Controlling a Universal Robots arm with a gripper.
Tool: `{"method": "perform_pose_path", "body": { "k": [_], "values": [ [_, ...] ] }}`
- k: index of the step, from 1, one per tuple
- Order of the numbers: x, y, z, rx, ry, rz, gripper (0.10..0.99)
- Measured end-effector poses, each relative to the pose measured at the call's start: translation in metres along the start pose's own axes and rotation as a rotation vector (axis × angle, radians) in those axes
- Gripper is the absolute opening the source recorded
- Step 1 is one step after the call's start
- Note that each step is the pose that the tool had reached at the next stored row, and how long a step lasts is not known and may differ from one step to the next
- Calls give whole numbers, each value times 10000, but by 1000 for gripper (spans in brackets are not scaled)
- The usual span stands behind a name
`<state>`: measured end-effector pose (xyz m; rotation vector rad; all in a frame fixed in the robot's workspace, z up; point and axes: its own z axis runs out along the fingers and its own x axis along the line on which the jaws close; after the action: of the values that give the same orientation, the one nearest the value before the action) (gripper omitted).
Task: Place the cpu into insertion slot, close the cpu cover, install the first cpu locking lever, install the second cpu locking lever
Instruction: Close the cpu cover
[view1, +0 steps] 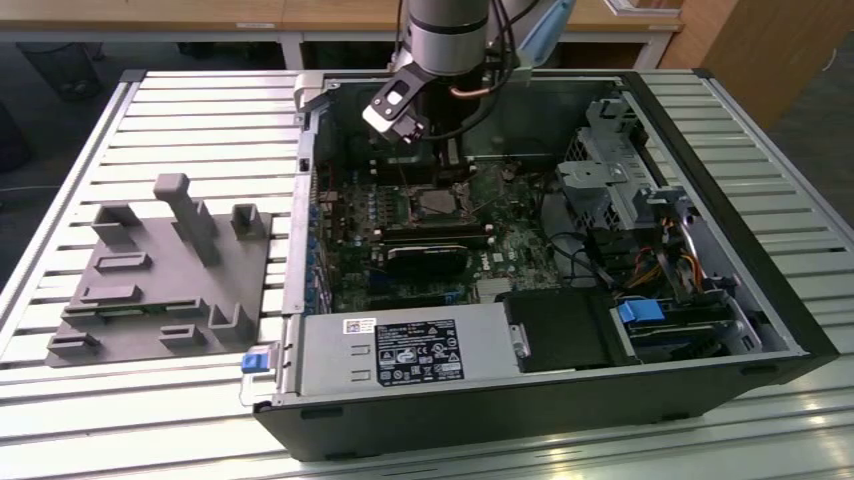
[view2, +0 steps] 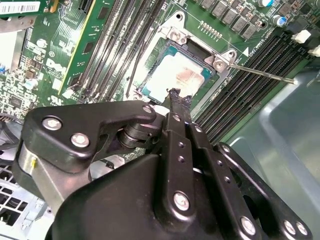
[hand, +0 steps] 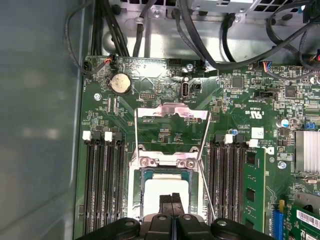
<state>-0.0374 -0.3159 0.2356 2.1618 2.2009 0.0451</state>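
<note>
cpu (view2: 175, 75) — one, seated in insertion slot (view2: 190, 49), one cpu cover (hand: 172, 112) open, claw (hand: 171, 199) tips together above it

We are looking down on an open computer case (view1: 534, 415) lying on a slatted metal table (view1: 200, 130). The arm (view1: 451, 35) is standing over the far side of the case, and its gripper (view1: 454, 158) is hanging inside, just above the insertion slot (view1: 434, 204) on the green board. A black expansion card (view1: 427, 255) is sitting just beside the slot, and a labelled power supply (view1: 400, 352) is occupying the near corner. At the exterior view's left, a grey fixture (view1: 147, 290) with upright pegs is resting on the table, apart from the case.
</note>
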Motion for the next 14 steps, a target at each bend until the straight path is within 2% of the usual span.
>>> {"method": "perform_pose_path", "body": {
  "k": [7, 14],
  "values": [
    [-1, 2, -37, 0, 0, 0, 106],
    [-3, 8, -129, 0, 0, 0, 106]
  ]
}}
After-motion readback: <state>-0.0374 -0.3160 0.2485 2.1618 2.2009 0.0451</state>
